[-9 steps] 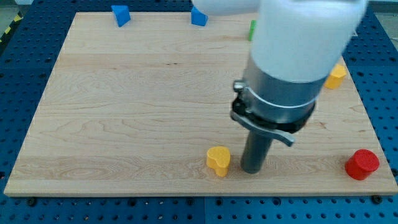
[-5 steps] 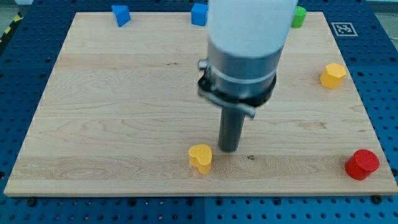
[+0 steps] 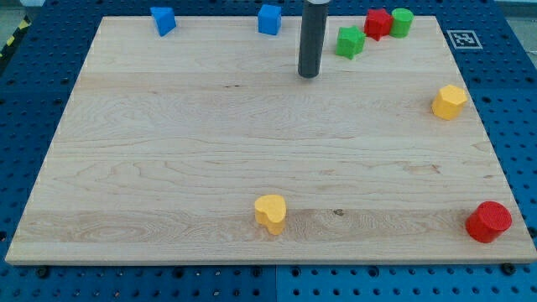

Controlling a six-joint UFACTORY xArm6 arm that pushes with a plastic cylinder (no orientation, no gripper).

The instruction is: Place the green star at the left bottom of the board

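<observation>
The green star [image 3: 350, 41] lies near the board's top edge, right of centre. My tip [image 3: 310, 75] rests on the board a short way to the view's left of the star and slightly below it, apart from it. A red block [image 3: 377, 23] sits just right of the green star, and a green cylinder [image 3: 402, 22] stands right of the red block.
Two blue blocks [image 3: 163, 19] [image 3: 269, 18] sit at the top edge, left of my tip. A yellow hexagonal block [image 3: 449, 101] is at the right. A yellow heart-like block [image 3: 271, 212] is at bottom centre, and a red cylinder [image 3: 488, 221] at bottom right.
The rod has moved from beside the yellow heart-like block at the bottom up to the top near the green star. The yellow block was pushed slightly left earlier.
</observation>
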